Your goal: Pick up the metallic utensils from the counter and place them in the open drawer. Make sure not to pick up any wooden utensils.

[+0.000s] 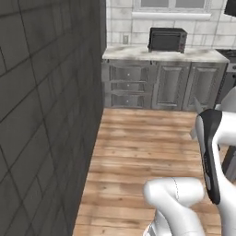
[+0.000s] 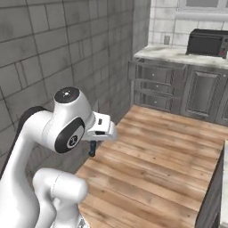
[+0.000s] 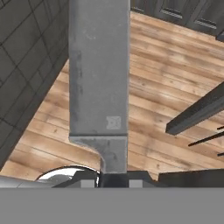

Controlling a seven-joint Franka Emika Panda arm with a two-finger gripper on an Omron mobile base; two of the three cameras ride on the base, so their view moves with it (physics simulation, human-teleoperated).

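Note:
A metallic utensil, a knife with a broad grey blade [image 3: 98, 74], rises from between my fingertips in the hand view. My gripper [image 3: 113, 177] is shut on its lower end. In the right base view the gripper [image 2: 92, 149] hangs under the white hand, above the wooden floor and close to the grey tiled wall. A thin white strip of the counter [image 2: 224, 178] on its dark base shows at the right edge. The open drawer is at the left end of the far grey cabinets, and the wooden utensils are out of view.
A grey tiled wall [image 1: 46, 115] runs along the left. Grey cabinets [image 1: 161, 85] with a black toaster oven [image 1: 167, 39] on top stand at the far end of the wooden floor [image 1: 143, 147]. A dark grey edge [image 3: 197, 113] juts in at the hand view's right.

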